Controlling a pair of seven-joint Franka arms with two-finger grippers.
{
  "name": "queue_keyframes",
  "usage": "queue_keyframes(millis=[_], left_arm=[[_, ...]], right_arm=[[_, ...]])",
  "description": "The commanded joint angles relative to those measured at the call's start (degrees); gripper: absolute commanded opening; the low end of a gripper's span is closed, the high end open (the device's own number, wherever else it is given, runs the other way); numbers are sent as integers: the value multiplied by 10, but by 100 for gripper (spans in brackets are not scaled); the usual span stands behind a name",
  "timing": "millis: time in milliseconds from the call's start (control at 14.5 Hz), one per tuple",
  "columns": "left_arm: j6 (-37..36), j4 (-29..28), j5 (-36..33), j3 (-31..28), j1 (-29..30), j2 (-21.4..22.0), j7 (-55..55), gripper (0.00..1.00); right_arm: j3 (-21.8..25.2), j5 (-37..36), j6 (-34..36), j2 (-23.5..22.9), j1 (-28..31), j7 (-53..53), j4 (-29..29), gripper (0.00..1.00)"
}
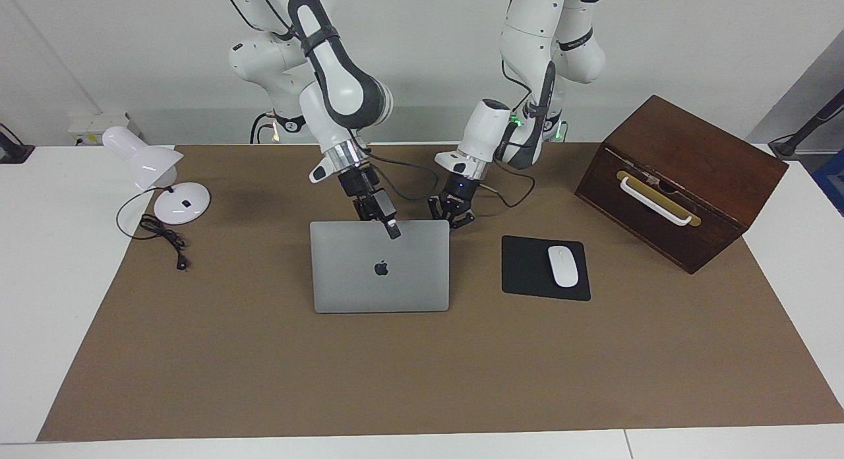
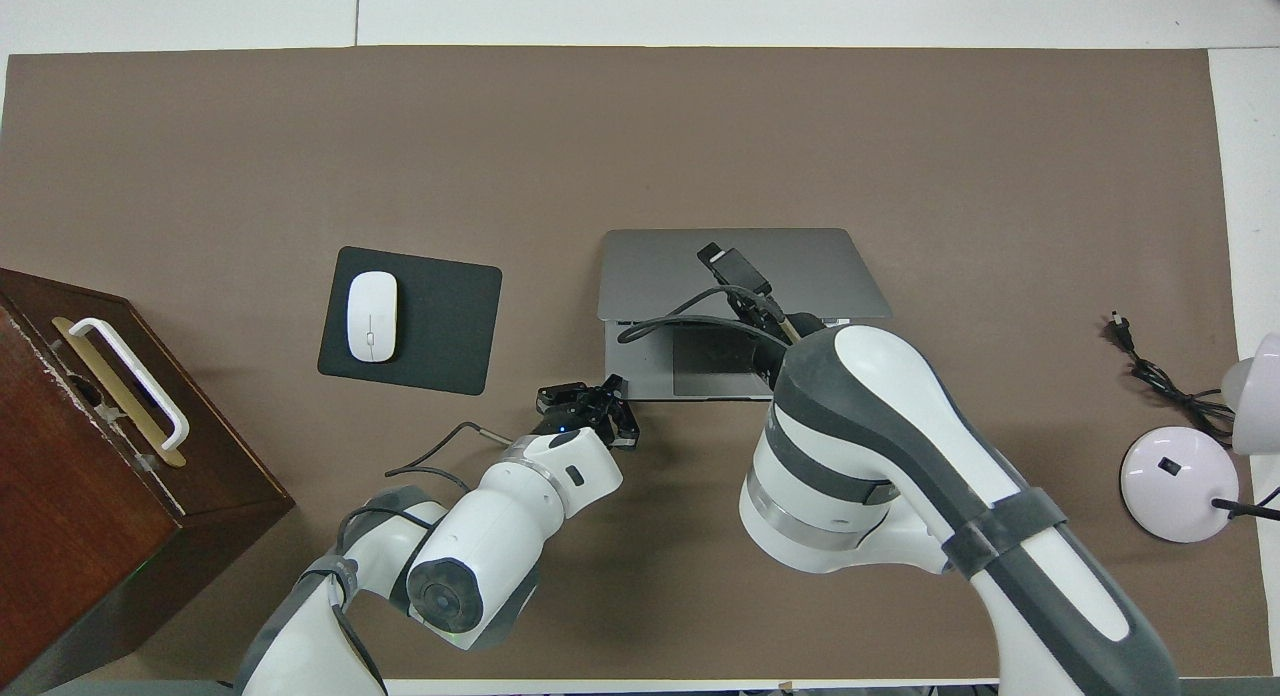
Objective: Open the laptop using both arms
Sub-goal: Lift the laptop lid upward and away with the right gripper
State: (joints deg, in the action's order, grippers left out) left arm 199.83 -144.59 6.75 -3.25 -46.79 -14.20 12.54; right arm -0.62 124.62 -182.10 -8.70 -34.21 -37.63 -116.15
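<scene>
I have the laptop (image 1: pixel 380 266) sitting mid-table on the brown mat (image 1: pixel 422 380), its hinge edge away from the robots and its opening edge toward them, with the lid (image 2: pixel 745 273) partly raised so the keyboard deck and trackpad (image 2: pixel 712 361) show in the overhead view. My right hand (image 1: pixel 389 227) is at the lid's raised edge, about the middle of it; its fingers are apart, but I cannot tell whether it pinches the edge or only pushes under it. My left hand (image 1: pixel 452 216) is down at the deck corner toward the left arm's end of the table, fingers pressed together, and I judge it is pinning the base, though I cannot confirm contact from either view. The step in hand is swinging the lid up, and I reckon it is less than halfway. To do it well I want the right hand to travel on an arc about the hinge rather than straight up, so the contact does not slide off the thin edge. I want the left hand pressing down only lightly and steadily, since the base could lift or skate across the mat if the hinge is stiff. The right arm's cable (image 2: pixel 690 324) hangs over the deck, so I watch that it does not snag. The black mouse pad (image 1: pixel 527 271) with its white mouse (image 1: pixel 563 266), the wooden box (image 1: pixel 682 179) and the desk lamp (image 1: pixel 158 175) lie well apart and play no part.
</scene>
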Motion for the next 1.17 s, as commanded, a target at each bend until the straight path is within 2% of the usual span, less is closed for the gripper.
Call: queue_keyframes(millis=[0,413,1102], left_arm=[[9,12,11,-3,-2,-25,-7,0],[9,12,12,-3,-3,-25,-7,0],[9,12,12,-3,-3,-25,-6,0]], right_arm=[[-1,15,24,-12,18,-24,43,100],[-1,12,48,-28,40,-23,87,100],[-1,-4,92,-33,92,-20,89,100]])
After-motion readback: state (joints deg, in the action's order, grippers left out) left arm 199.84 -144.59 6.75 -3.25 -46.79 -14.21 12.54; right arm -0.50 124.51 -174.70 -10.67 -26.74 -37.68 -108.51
